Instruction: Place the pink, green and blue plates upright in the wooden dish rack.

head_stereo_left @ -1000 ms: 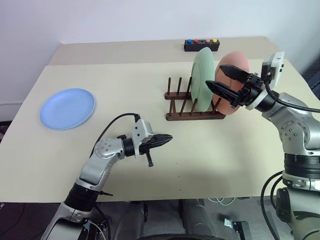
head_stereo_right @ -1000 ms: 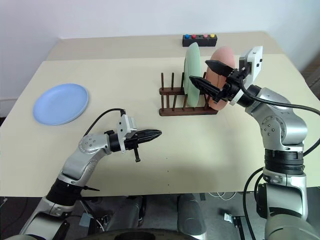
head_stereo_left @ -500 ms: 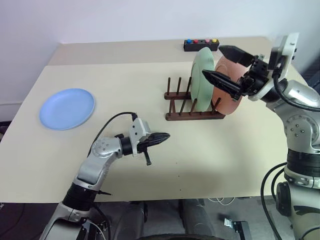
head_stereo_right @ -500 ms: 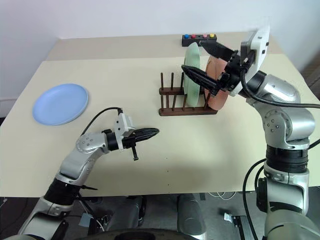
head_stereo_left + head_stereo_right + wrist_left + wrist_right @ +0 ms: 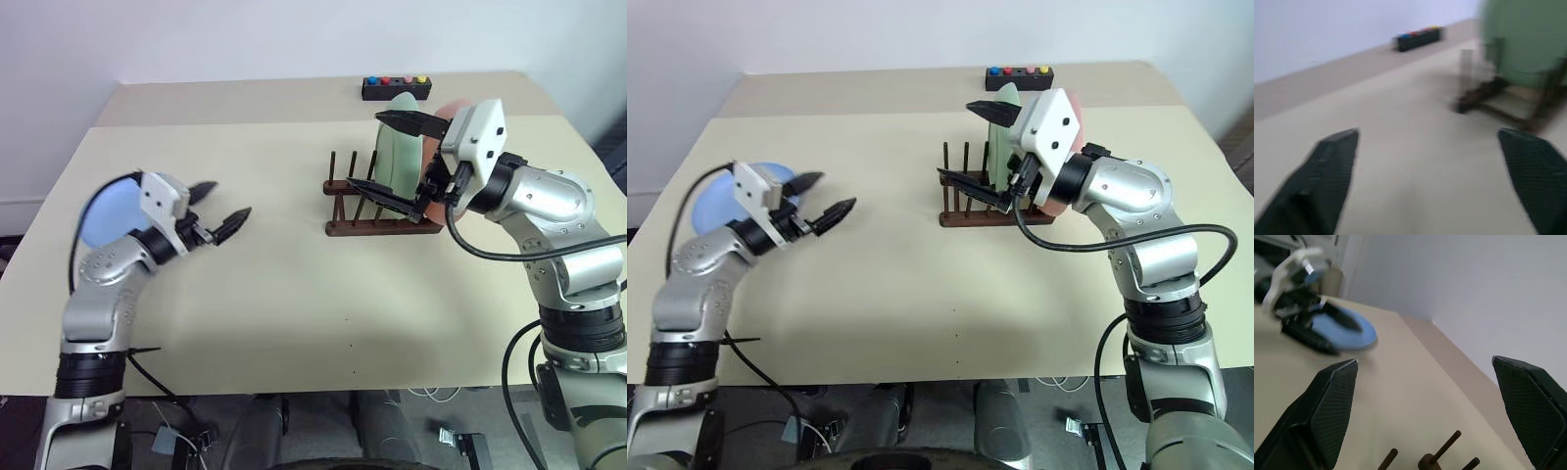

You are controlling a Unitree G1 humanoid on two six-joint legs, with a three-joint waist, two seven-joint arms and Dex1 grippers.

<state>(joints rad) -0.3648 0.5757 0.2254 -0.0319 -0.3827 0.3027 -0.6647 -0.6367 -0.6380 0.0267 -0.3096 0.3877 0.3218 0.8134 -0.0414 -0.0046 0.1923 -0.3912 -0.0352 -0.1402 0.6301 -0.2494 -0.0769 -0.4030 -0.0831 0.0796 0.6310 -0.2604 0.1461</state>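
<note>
Green and pink plates stand in the dark wooden dish rack [image 5: 380,211]; round light-blue plate [image 5: 103,213] lies flat well left of it, beside the wide-open left gripper [image 5: 218,211], likely next pickup; right gripper [image 5: 400,162] wide, empty.

My left gripper [image 5: 219,206] hovers spread wide over the desk's left side; my right gripper [image 5: 390,154] gapes too, raised.

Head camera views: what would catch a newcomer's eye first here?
First, the green plate and the pink plate standing upright in the wooden dish rack near the table's far right, with the right end effector open in front of them. Then the blue plate, lying flat at the table's left edge behind the open left end effector.
</note>
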